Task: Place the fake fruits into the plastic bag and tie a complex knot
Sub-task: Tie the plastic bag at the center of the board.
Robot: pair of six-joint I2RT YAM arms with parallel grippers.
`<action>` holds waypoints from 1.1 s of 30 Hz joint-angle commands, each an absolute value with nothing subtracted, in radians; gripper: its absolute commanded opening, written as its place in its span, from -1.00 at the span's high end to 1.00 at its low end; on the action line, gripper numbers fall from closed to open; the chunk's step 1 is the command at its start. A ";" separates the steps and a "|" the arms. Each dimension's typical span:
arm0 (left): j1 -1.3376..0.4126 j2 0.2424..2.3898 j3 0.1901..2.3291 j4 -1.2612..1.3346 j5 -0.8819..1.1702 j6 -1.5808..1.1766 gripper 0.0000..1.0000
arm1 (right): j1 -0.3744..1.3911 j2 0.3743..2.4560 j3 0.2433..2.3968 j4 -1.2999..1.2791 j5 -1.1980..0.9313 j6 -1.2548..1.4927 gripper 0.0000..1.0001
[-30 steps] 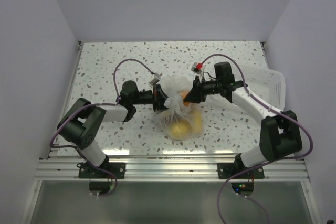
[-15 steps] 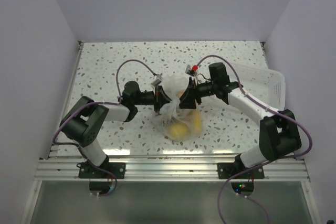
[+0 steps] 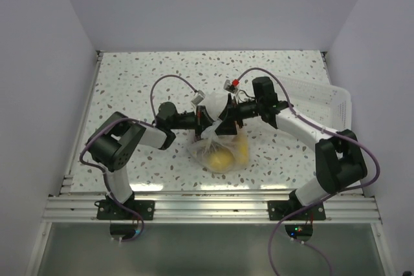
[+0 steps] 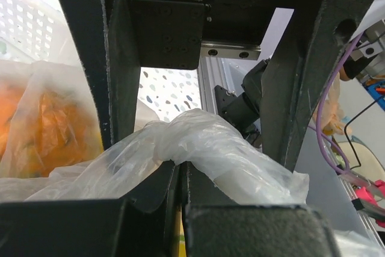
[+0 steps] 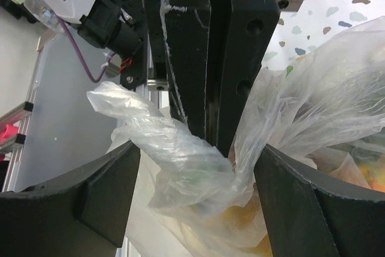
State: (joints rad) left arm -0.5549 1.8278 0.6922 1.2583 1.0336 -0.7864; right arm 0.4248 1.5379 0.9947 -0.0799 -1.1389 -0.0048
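Fruit first: the fake fruits (image 3: 221, 158), yellow and orange, lie inside the plastic bag (image 3: 238, 152), which sits on the counter (image 3: 129, 82) just ahead of the two arm bases. Above the sack, the bag's neck is gathered into a twisted whitish strand, the knot (image 3: 215, 128) in the making. The left pincer (image 4: 180, 188) stays clenched on that strand, as it was a second ago. The right pincer (image 5: 197, 161) has changed: a second ago it was nearly closed at the neck, and now its jaws stand wide, the strand running loose between them and nothing held. Both arms have also crowded closer over the bag. I judge this a re-grip partway through tying, with the fruits in and the knot unfinished. Beyond, at the far right, the white slotted tray (image 3: 326, 98) lies apart from both arms.
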 commanded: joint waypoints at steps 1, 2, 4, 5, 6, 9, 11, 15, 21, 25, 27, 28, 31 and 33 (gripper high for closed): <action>-0.575 1.844 0.733 1.500 1.005 -0.851 1.00 | 0.440 1.558 1.042 0.061 -1.149 0.077 -0.56; -0.574 1.848 0.735 1.508 0.997 -0.859 1.00 | 0.440 1.563 1.043 0.072 -1.144 0.098 -0.55; -0.574 1.848 0.736 1.532 0.989 -0.885 1.00 | 0.442 1.569 1.046 0.087 -1.143 0.110 -0.54; -0.572 1.845 0.736 1.534 0.977 -0.891 1.00 | 0.443 1.568 1.045 0.084 -1.149 0.112 -0.54; -0.569 1.842 0.736 1.537 0.971 -0.899 1.00 | 0.443 1.568 1.043 0.074 -1.152 0.103 -0.55; -0.558 1.829 0.723 1.548 0.954 -0.917 1.00 | 0.430 1.543 1.045 -0.053 -1.152 0.023 -0.61; -0.555 1.813 0.713 1.548 0.948 -0.917 1.00 | 0.384 1.522 1.042 -0.090 -1.161 0.037 -0.68; -0.546 1.799 0.686 1.546 0.943 -0.916 1.00 | 0.278 1.494 1.068 -0.165 -1.213 0.031 -0.71; -0.543 1.787 0.683 1.526 0.945 -0.907 1.00 | 0.222 1.474 1.138 -0.349 -1.278 -0.092 -0.86; -0.541 1.781 0.684 1.511 0.951 -0.902 1.00 | 0.218 1.468 1.085 -0.321 -1.212 -0.112 -0.27; -0.538 1.781 0.687 1.508 0.950 -0.899 1.00 | 0.218 1.470 1.039 -0.266 -1.166 -0.094 0.01; -0.538 1.782 0.689 1.508 0.950 -0.902 1.00 | 0.221 1.471 1.028 -0.249 -1.160 -0.078 0.13; -0.540 1.787 0.693 1.512 0.948 -0.911 1.00 | 0.247 1.473 1.006 -0.196 -1.129 -0.046 0.10; -0.540 1.790 0.698 1.513 0.942 -0.917 1.00 | 0.270 1.465 0.985 -0.126 -1.137 -0.008 -0.07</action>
